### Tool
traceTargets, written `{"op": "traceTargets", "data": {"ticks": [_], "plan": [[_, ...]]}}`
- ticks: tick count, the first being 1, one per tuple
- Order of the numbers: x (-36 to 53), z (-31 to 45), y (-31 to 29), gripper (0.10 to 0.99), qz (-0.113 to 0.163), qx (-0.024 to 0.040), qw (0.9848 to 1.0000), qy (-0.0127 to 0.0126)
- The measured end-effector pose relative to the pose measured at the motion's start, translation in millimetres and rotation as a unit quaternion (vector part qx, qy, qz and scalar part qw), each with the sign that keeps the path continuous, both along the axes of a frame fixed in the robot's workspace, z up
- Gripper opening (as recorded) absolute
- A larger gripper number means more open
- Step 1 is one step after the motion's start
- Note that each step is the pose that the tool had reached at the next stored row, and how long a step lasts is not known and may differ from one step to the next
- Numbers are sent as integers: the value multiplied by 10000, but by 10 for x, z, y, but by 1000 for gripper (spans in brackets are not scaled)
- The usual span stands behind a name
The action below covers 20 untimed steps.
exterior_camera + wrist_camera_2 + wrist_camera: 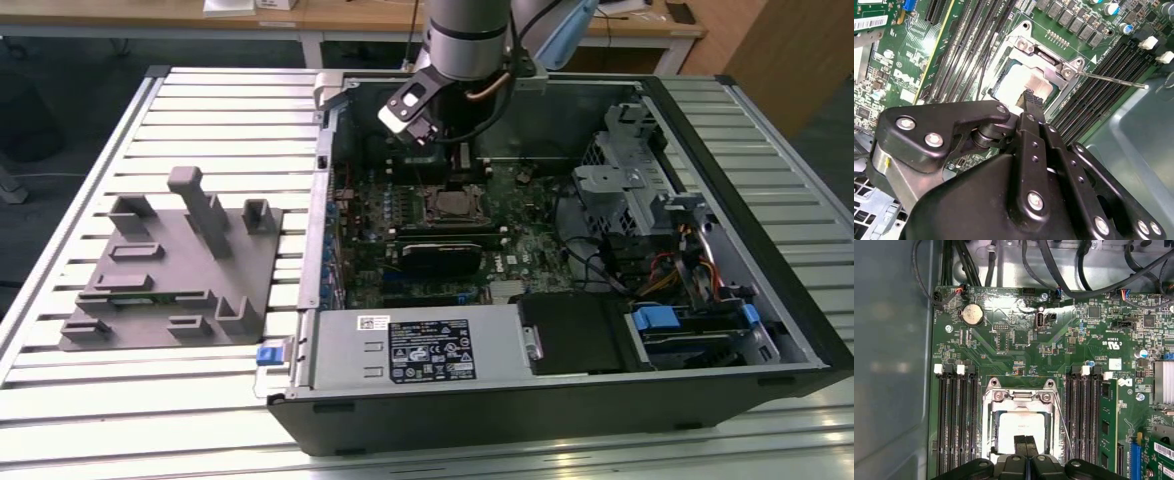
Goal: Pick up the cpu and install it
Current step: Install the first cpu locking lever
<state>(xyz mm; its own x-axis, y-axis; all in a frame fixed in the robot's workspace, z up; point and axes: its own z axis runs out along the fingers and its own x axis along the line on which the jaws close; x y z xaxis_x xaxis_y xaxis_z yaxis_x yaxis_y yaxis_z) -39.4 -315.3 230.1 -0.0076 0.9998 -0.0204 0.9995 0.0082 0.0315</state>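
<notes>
The cpu (1016,429) is a pale silver square lying flat inside the metal socket frame (989,425) on the green motherboard. It also shows in the second wrist view as the cpu (1016,85). My gripper (1025,442) hangs just above its edge, with both black fingers pressed together and nothing between them. In the second wrist view the gripper (1032,100) has its tips over the chip's corner. In the exterior view the gripper (459,170) reaches down into the open computer case, over the socket (451,207).
A thin metal socket lever (1114,81) sticks out beside the frame. Black memory slots (956,425) flank the socket on both sides. The case wall (894,365) is close by. A grey fixture (174,260) lies outside the case. A white-labelled metal box (414,345) sits inside it.
</notes>
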Motion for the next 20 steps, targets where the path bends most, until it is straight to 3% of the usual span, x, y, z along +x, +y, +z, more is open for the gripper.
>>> {"op": "traceTargets", "data": {"ticks": [10,20], "plan": [[2,125,0,106,0,0,10000,0],[2,421,0,106,0,0,10000,0]]}}
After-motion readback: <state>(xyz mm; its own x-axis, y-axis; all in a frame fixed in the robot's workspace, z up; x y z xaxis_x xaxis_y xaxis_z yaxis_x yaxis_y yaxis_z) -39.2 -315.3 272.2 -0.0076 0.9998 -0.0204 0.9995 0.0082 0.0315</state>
